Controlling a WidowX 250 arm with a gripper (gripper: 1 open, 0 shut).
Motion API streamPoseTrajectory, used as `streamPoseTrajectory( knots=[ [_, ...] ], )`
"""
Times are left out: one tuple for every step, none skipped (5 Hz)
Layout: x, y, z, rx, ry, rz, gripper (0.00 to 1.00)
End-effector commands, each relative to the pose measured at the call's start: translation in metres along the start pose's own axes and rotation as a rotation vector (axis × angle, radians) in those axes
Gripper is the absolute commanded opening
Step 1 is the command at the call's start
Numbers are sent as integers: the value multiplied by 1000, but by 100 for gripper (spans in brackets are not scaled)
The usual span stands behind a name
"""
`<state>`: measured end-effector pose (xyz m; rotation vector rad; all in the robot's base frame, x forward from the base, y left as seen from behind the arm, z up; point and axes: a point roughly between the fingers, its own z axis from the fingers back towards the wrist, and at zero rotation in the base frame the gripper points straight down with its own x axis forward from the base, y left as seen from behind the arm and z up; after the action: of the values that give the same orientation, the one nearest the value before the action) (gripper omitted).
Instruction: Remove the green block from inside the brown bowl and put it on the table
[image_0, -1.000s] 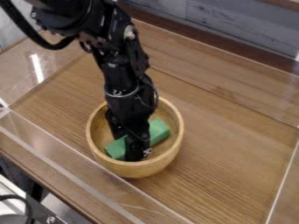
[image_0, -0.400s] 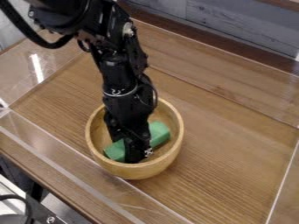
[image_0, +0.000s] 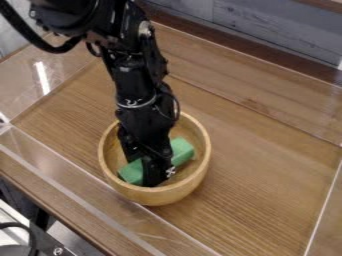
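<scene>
Wooden and light brown, the round bowl with a thick rim (image_0: 156, 190) stands on the medium-brown wood-grain table (image_0: 254, 110), near its front edge. Inside the bowl lies the small bright green rectangular block (image_0: 179, 153), and it is tilted, one end near the right side of the rim and the other end low at the front left. The black robot arm (image_0: 127, 70) comes down from the upper left, and its black gripper (image_0: 151, 168) points straight down into the bowl. The fingers stand on both sides of the block's middle (partly open, it seems), but I cannot tell if they really press it. Clear acrylic walls (image_0: 54, 200) stand around the table.
</scene>
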<state>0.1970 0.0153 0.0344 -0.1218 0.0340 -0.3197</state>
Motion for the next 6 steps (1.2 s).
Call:
streamPoseTrajectory(
  knots=[
    [4, 3, 11, 7, -31, 24, 0],
    [3, 2, 13, -3, -27, 42, 0],
    [2, 1, 15, -12, -23, 59, 0],
    [1, -3, 25, -19, -24, 86, 0],
    [2, -8, 35, -24, -31, 112, 0],
    [4, -13, 46, -27, -43, 123, 0]
  ],
)
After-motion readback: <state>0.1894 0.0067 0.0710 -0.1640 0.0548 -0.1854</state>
